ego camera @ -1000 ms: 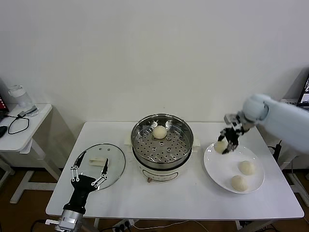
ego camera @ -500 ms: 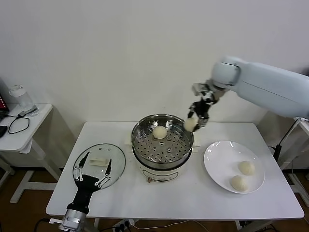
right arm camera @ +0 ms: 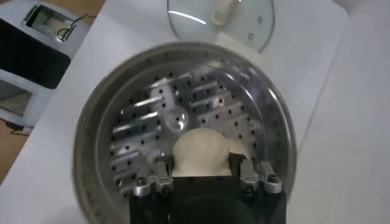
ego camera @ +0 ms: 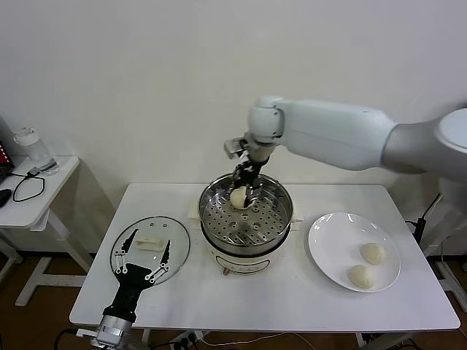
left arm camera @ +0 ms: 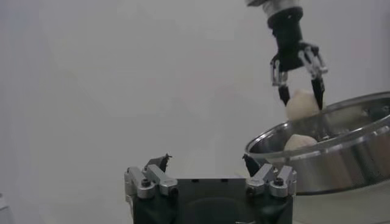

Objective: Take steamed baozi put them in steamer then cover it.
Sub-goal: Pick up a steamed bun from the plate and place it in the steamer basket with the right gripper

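There, over the far side of the steamer (ego camera: 246, 213), the right gripper (ego camera: 243, 191) hung with its fingers pinched on a baozi (ego camera: 238, 197), a smooth, domed, cream-white bun about as wide as the span between the 2 fingertips. From the left wrist camera that held bun (left arm camera: 302, 103) sat above the steel rim, and a second bun (left arm camera: 300, 142) lay just below it inside the basket. The right wrist camera looked straight down past the held bun (right arm camera: 202, 150) onto the perforated floor of the steamer (right arm camera: 183, 122).

The steamer was a round, shiny steel basket on a cream-white pot base at the middle of the white table (ego camera: 292, 306). To its right, well apart, stood a flat white plate (ego camera: 328, 251) with 2 more buns on its right half, one (ego camera: 373, 253) farther back and one (ego camera: 360, 275) nearer.

Left of the steamer the glass cover (ego camera: 179, 244) lay flat on the table, its white handle (ego camera: 148, 245) facing up. The left gripper (ego camera: 139, 264) hovered at the cover's near edge, fingers spread wide and holding nothing.
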You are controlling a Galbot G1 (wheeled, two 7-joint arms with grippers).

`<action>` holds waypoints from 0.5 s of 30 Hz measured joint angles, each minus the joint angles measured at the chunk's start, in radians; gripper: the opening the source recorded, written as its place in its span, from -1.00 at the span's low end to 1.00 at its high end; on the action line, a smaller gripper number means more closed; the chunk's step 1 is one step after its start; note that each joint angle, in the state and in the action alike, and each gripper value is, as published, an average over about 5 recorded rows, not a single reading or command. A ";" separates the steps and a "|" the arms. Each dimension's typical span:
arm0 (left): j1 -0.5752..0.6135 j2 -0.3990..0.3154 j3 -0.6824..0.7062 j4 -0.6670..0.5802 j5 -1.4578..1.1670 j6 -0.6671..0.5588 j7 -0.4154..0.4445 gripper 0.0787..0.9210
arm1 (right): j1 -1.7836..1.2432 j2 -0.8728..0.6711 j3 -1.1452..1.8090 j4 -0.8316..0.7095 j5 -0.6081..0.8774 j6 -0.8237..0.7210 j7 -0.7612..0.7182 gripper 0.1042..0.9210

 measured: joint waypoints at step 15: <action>0.002 0.000 -0.014 -0.001 -0.002 -0.004 0.000 0.77 | -0.067 0.076 -0.007 -0.040 -0.013 -0.004 0.040 0.29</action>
